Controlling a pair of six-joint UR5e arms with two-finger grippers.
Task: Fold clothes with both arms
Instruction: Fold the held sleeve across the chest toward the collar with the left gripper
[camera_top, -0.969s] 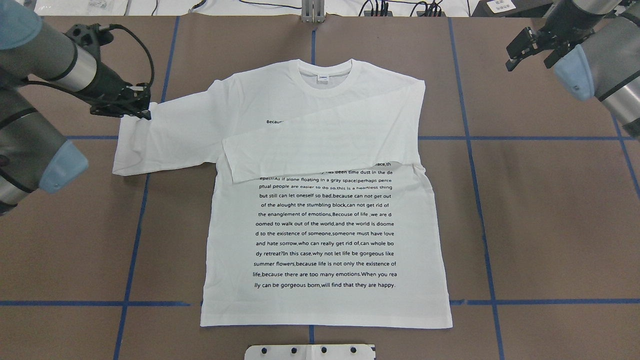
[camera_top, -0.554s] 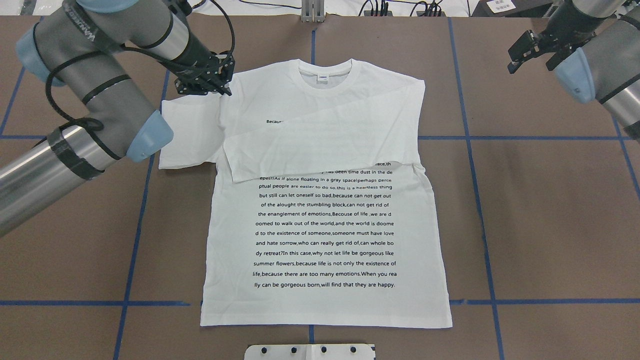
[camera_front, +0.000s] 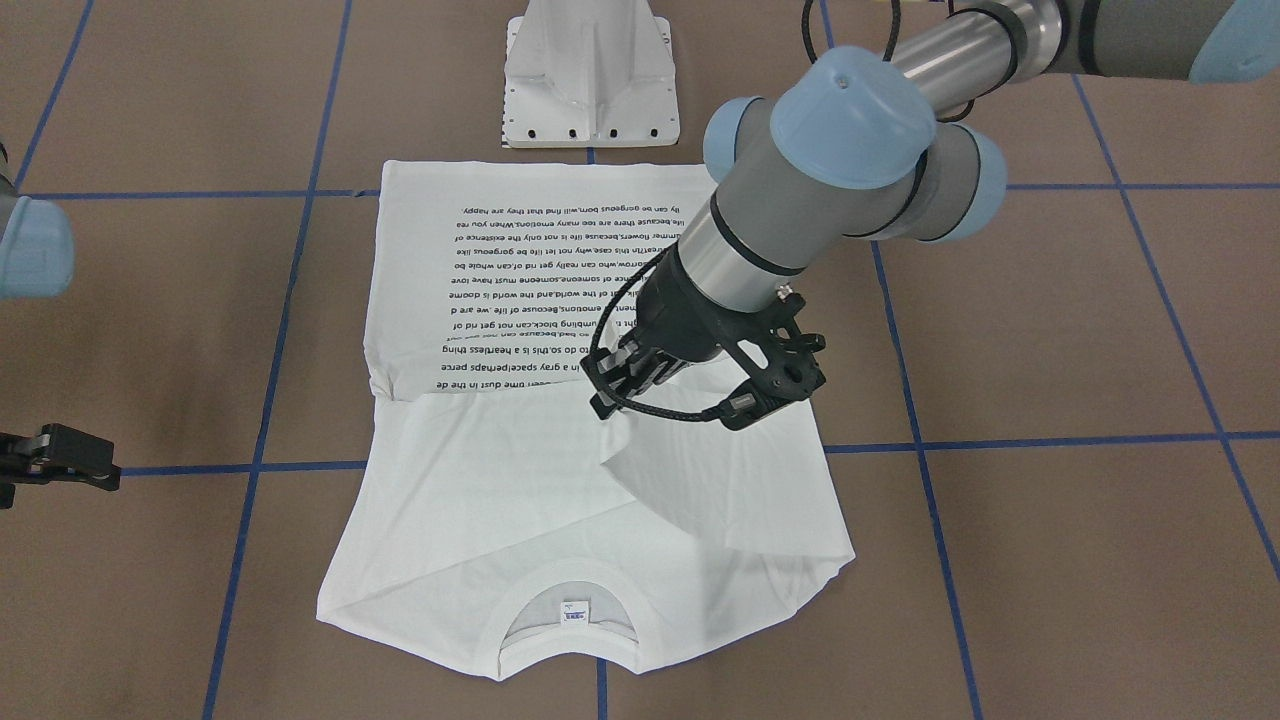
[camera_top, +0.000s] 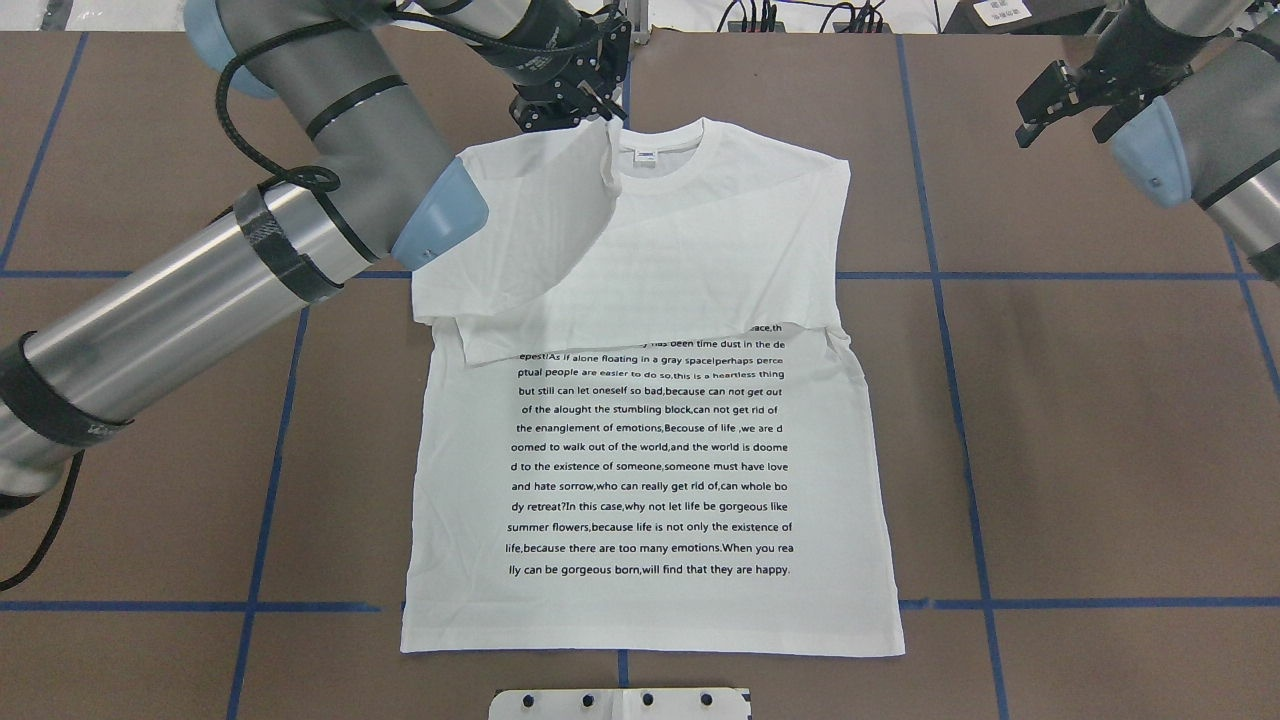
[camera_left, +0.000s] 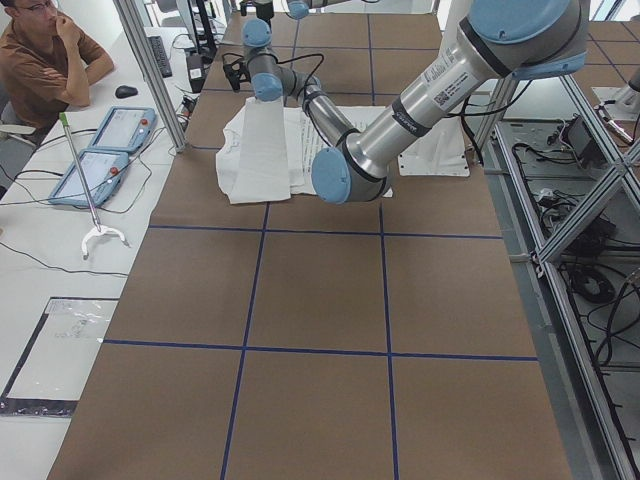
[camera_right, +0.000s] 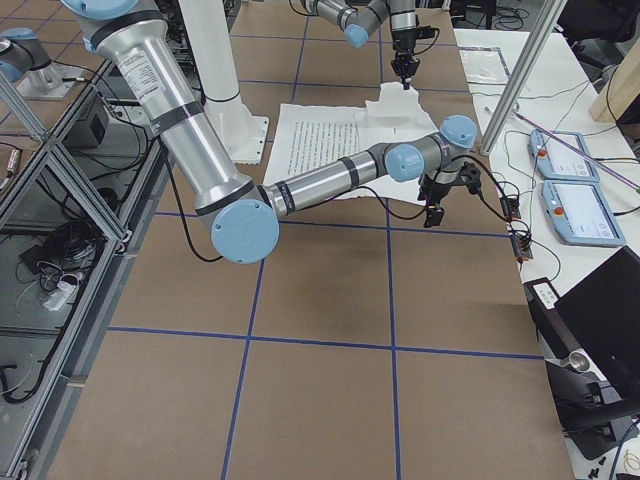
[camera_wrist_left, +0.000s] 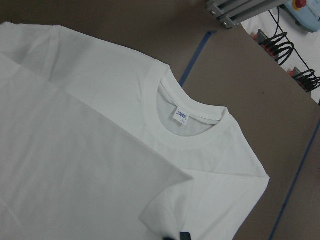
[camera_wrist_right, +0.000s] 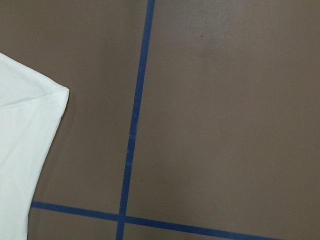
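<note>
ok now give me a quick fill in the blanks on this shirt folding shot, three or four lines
1. The left gripper is shut on the shirt's raised ___.
2. The right gripper hangs over the bare ___, off the cloth.
3. The printed lines are ___ in colour.
4. The small tag sits inside the ___.
Missing words: sleeve; table; black; collar.

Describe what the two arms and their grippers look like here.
Both arms are tubes of grey and silver metal with rounded light blue joint caps. The left arm wears black bands and a looping black cable; a small printed label shows on it. The right arm looks the same. The left gripper and right gripper are black, two-fingered.
</note>
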